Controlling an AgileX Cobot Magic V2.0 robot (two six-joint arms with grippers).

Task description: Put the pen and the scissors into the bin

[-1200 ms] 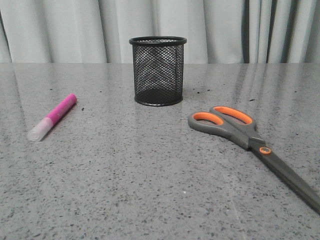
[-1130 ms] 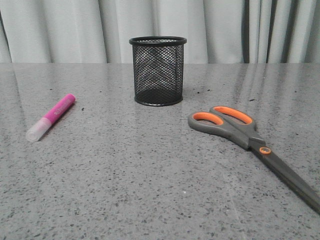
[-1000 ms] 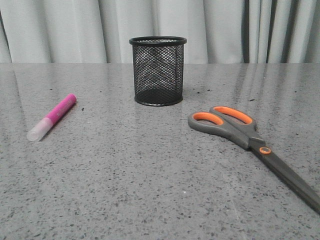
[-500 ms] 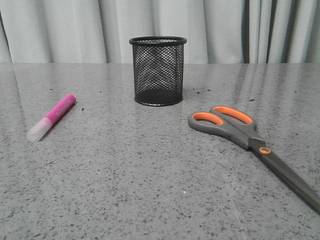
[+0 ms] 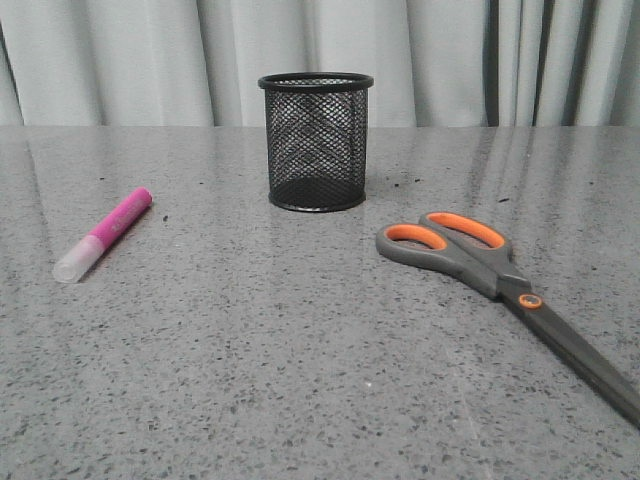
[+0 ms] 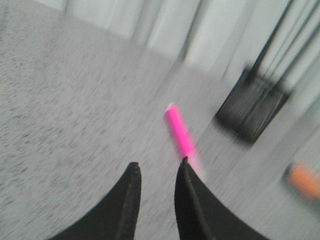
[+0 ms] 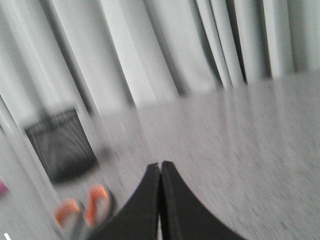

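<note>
Pink pen (image 5: 103, 233), scissors (image 5: 495, 276), either side of bin (image 5: 317, 141)

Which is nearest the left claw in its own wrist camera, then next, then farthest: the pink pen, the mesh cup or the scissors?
From the left claw:
1. Pen, just beyond the tips.
2. Mesh cup, farther back, near the curtain.
3. Scissors, only a blurred orange handle at the picture's edge; roughly level with the cup, hard to rank.

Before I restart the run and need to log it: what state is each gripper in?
Left gripper: open, holding nothing; the pen lies beyond its tips.
Right gripper: closed, empty.
</note>
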